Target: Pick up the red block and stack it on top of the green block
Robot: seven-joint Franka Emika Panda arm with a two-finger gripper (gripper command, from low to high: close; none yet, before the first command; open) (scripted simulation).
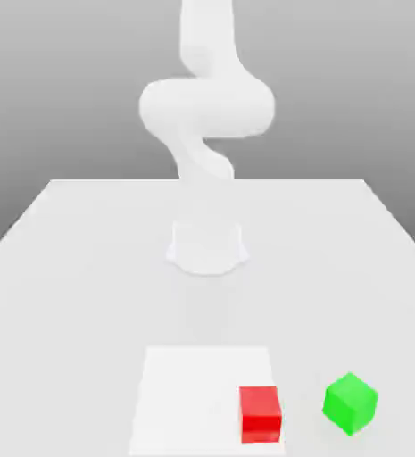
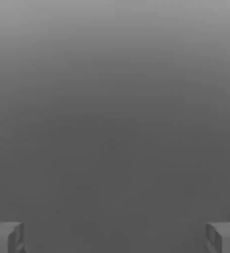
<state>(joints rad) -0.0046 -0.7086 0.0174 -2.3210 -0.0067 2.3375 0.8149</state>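
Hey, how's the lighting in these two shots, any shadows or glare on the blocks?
Exterior view: soft even light, no glare; the red block and green block show darker shaded side faces; the white arm looks washed out. Hand view: plain grey gradient, fingertips dim, jaws wide apart.

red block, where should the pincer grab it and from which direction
Probably from straight above, closing on two opposite side faces of the red block. It sits flat and square-on, with its top free. The green block stands apart on the exterior view's right, so those faces look reachable.
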